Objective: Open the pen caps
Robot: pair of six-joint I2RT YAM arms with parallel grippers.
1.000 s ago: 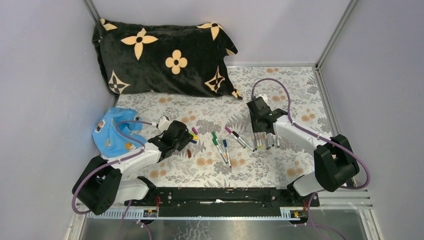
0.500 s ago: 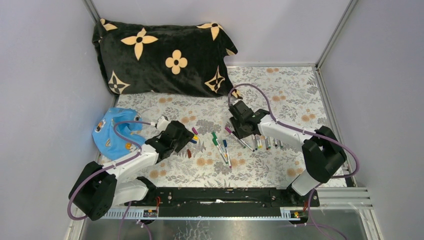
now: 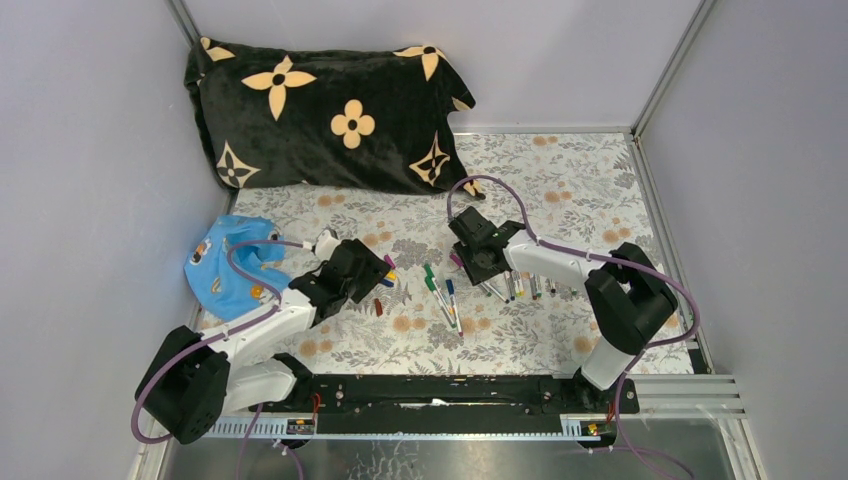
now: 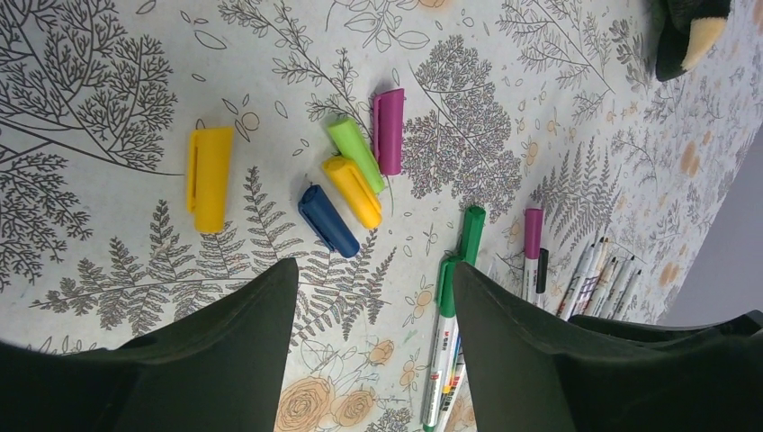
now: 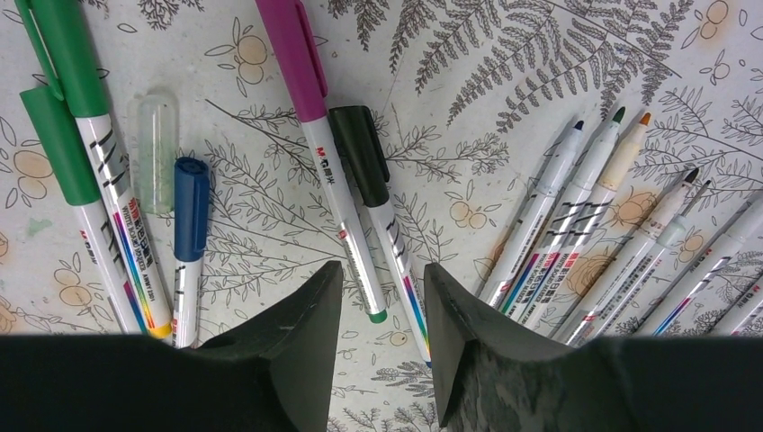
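Where six loose pen caps lay on the floral table cover, left of centre, the purple, green, orange-yellow and blue ones sat bunched together and a yellow and a red-brown cap lay a little apart. Just right of them lay the capped pens: two green, one blue, one purple, one black (a clear cap rested between a green pen and the blue one). Further right, a fan of uncapped pens showed bare tips. The left gripper hung just left of the loose caps, its jaws spread wide with nothing between them. The right gripper was poised over the tail ends of the purple and black pens, jaws parted and empty. A black flowered pillow filled the far left corner, and a blue cloth lay at the left edge of the cover.
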